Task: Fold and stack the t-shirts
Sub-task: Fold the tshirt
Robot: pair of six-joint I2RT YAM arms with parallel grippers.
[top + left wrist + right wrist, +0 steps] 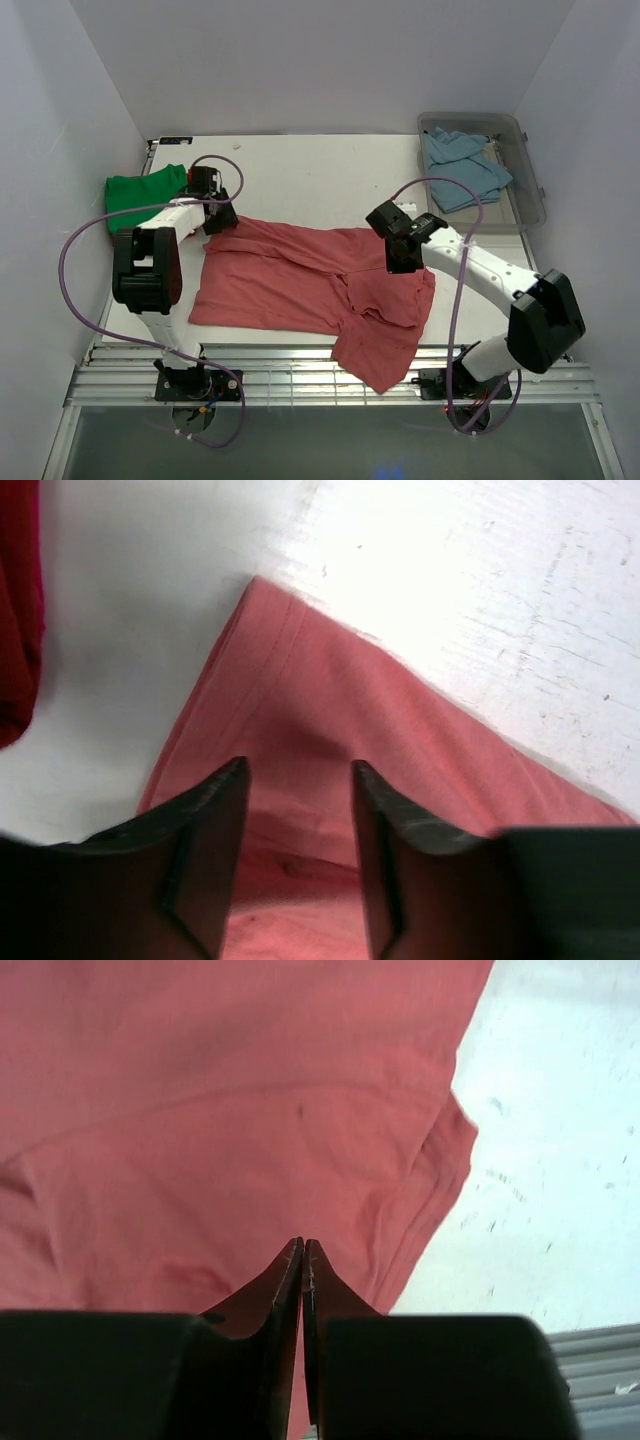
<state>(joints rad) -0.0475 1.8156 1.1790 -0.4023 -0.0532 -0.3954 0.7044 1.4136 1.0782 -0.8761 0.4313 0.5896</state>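
Note:
A salmon-pink t-shirt lies spread across the middle of the table, and one part hangs over the front edge. My left gripper is at the shirt's far left corner. In the left wrist view my left gripper is open, its jaws straddling the pink cloth. My right gripper sits over the shirt's right side. In the right wrist view my right gripper is shut just above the pink cloth, and no cloth shows between its jaws. A green t-shirt lies folded at the far left. A red t-shirt shows at the left wrist view's left edge.
A clear plastic bin at the back right holds a crumpled light blue t-shirt. White walls close in the left and right sides. A slatted metal rail runs along the table's front edge.

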